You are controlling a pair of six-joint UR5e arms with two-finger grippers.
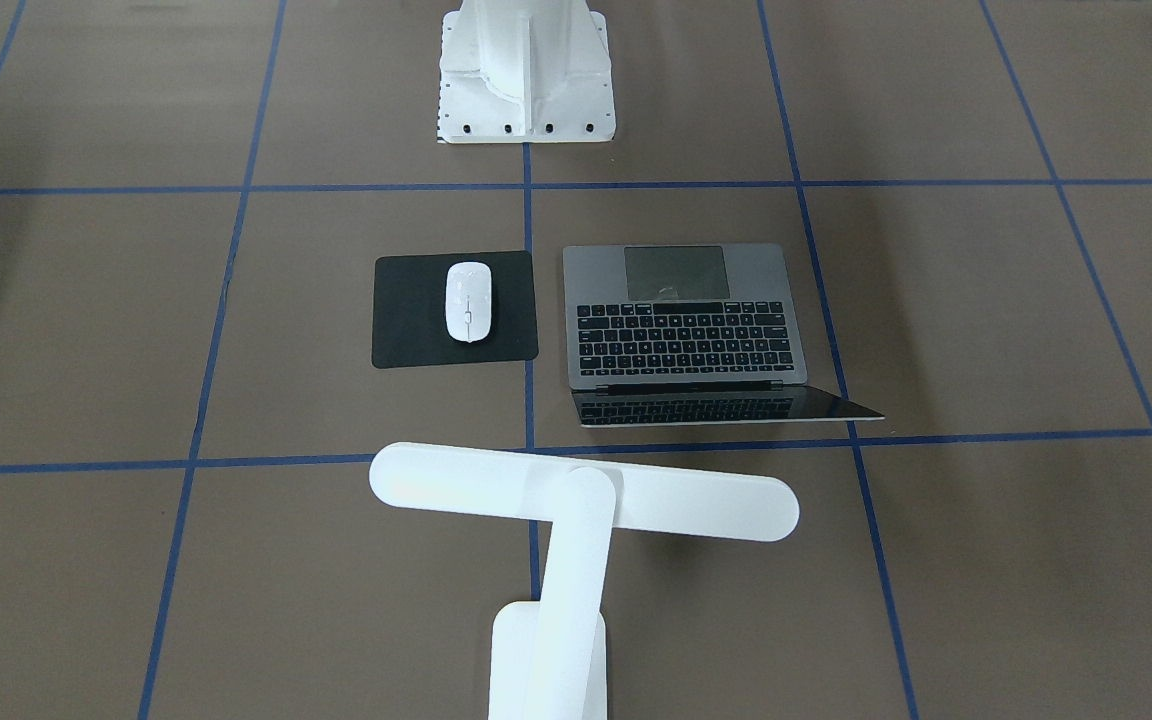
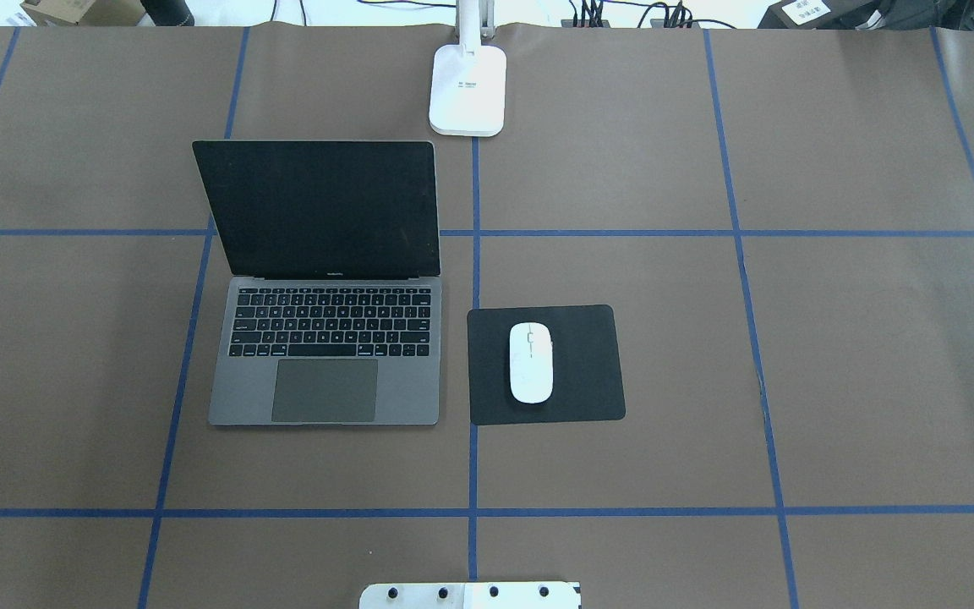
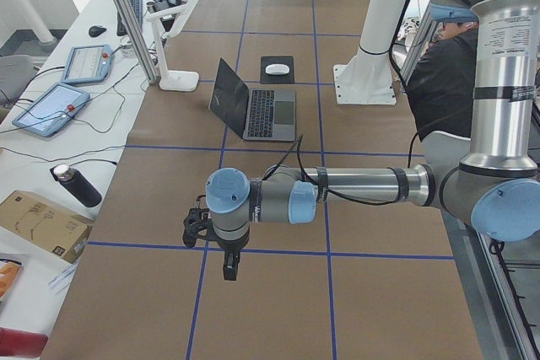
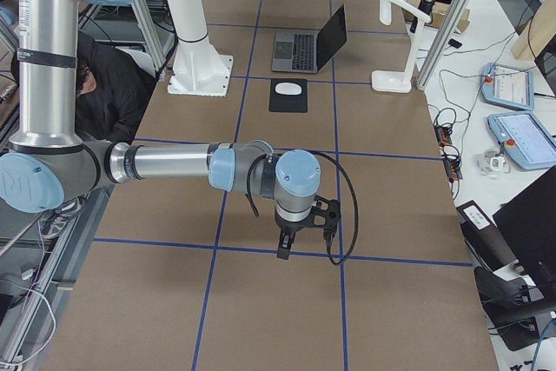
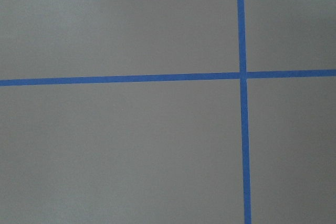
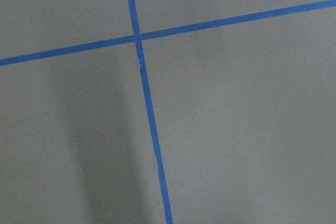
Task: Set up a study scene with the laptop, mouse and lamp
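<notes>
The grey laptop lies open on the brown table, its dark screen upright. To its right the white mouse rests on a flat black pad. The white lamp stands behind them at the far edge, base on the table and its bar head over the grid line. My left gripper hangs over bare table far from these things, seen only from the side. My right gripper does the same at the other end. I cannot tell whether either is open or shut.
The white ribbed pedestal is bolted down at the robot's side of the table. Blue tape lines grid the surface. Beyond the far edge stand tablets, a bottle, a box and cables. A person sits behind the pedestal.
</notes>
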